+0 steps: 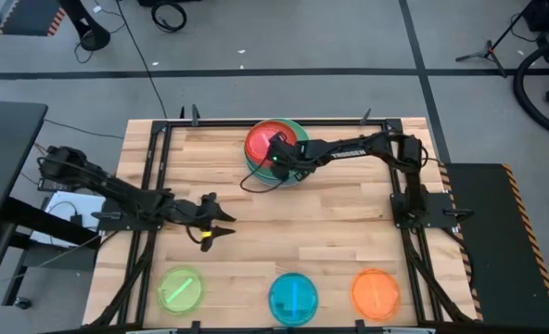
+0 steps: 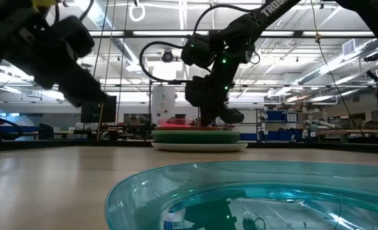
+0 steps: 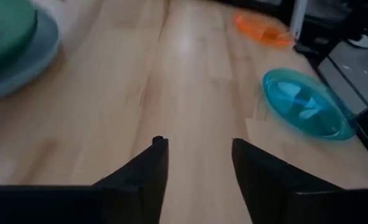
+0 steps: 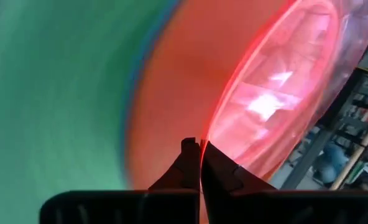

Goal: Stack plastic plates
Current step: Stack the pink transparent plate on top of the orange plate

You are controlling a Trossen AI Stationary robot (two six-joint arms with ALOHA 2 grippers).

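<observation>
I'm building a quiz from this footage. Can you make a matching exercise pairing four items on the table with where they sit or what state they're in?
Items:
1. lime plate
2. cyan plate
3. pink-red plate
4. left end effector

Descriptions:
A. open, holding nothing, over bare wood
B. near edge, middle of the row of three
C. on the stack at the far side, pinched at its rim by the right end effector
D. near edge, on the left arm's side

Pairs: 1-D, 2-B, 3-C, 4-A
</observation>
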